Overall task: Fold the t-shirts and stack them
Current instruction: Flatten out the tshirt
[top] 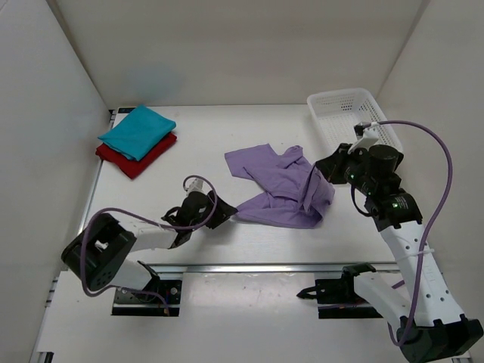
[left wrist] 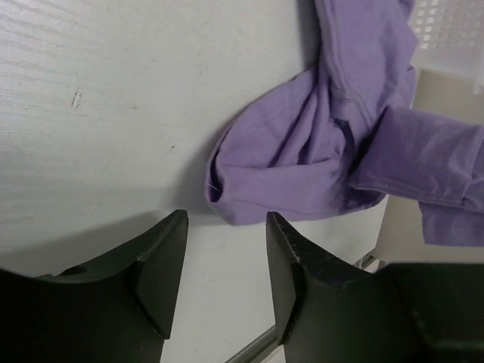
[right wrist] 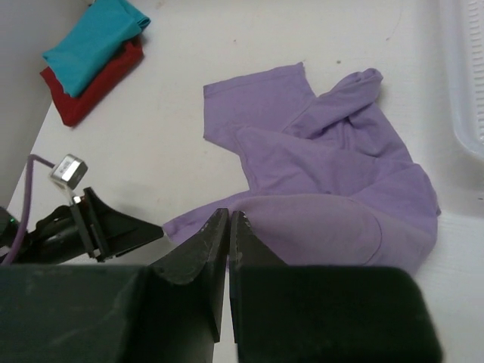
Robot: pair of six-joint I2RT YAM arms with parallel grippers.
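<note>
A lavender purple t-shirt (top: 278, 185) lies crumpled mid-table. My right gripper (top: 319, 172) is shut on its right side, and the cloth hangs down from the closed fingertips (right wrist: 229, 215). My left gripper (top: 225, 214) rests low by the shirt's near-left corner. It is open, and that corner (left wrist: 242, 204) lies just ahead of its gap (left wrist: 227, 227), not between the fingers. A folded teal-blue t-shirt (top: 138, 130) sits on a folded dark red t-shirt (top: 144, 160) at the back left.
A white plastic mesh basket (top: 344, 113) stands at the back right, just behind the right arm. White walls close in the table on three sides. A metal rail (top: 257, 267) runs along the near edge.
</note>
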